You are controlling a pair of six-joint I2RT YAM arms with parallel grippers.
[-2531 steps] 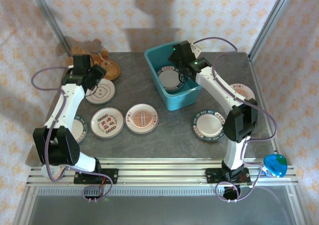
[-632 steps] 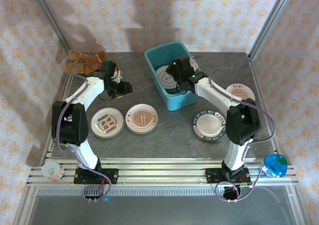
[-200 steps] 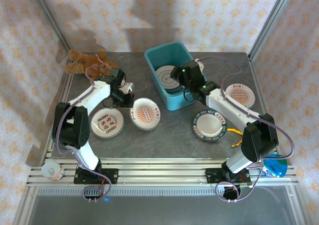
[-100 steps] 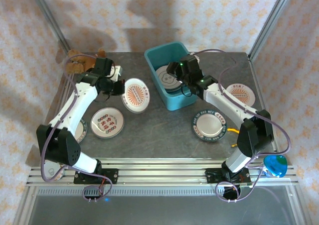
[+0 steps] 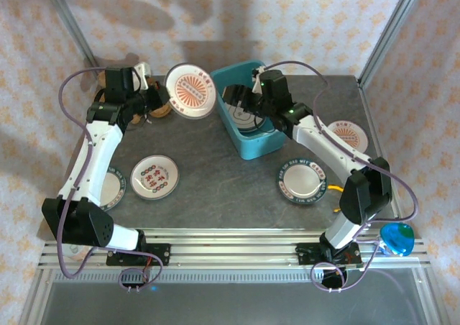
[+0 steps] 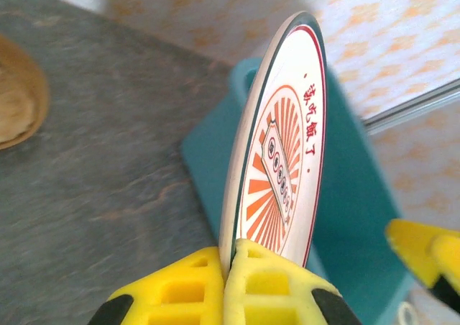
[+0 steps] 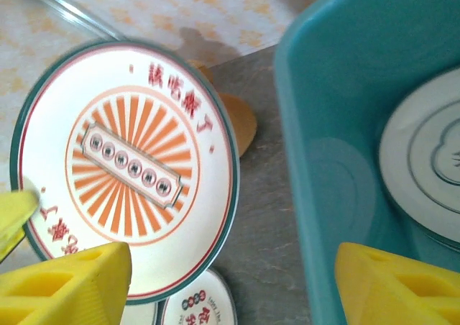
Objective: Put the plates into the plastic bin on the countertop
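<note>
My left gripper is shut on the rim of a white plate with an orange sunburst, held raised and on edge just left of the teal plastic bin. In the left wrist view the gripper pinches the sunburst plate, with the bin behind it. My right gripper stands open over the bin's left wall, facing that plate. Its fingers hold nothing. Stacked plates lie in the bin. Other plates rest on the countertop: one with red print, a green-rimmed one, another.
A brown soft toy sits at the back left corner. A small blue round object lies on the aluminium rail at the front right. One more plate is partly under the left arm.
The left arm has lifted the sunburst plate off the countertop and carried it back, beside the bin's left corner. The right gripper has swung from inside the bin toward its left wall.
</note>
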